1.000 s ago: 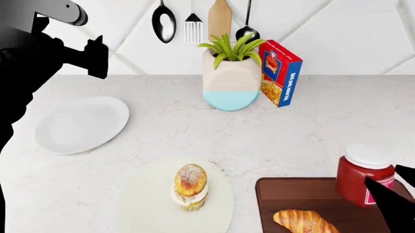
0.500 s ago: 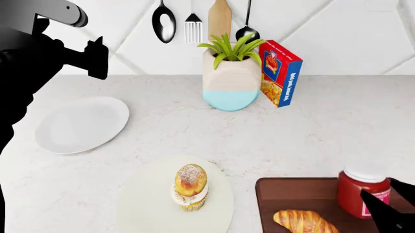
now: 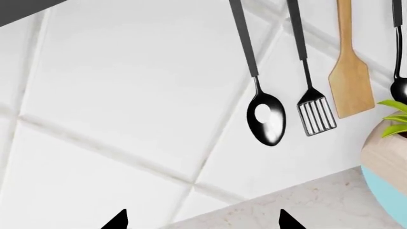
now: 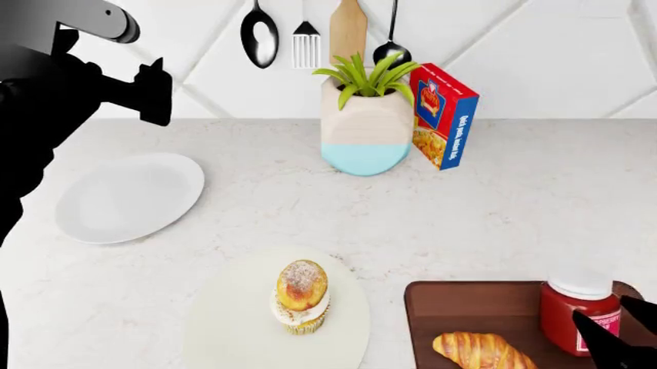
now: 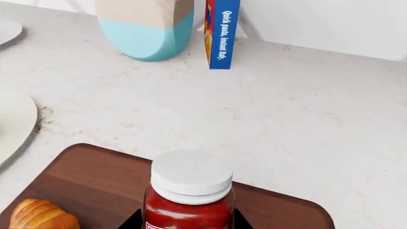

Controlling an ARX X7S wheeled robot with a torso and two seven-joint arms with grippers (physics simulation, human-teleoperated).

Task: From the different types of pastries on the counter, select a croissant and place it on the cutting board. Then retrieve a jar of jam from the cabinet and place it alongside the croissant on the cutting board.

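my right claw (image 4: 614,338) clamped on jam jar (image 4: 580,314) over cutting board (image 4: 472,307); letting go high could tip it onto croissant (image 4: 481,350). left claw (image 3: 200,222) apart, idle.

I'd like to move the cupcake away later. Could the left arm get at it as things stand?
Probably yes. The cupcake stands alone on its plate with open counter all round. The left gripper is raised near the wall, open and empty; nothing lies between, though it would need a long reach down.
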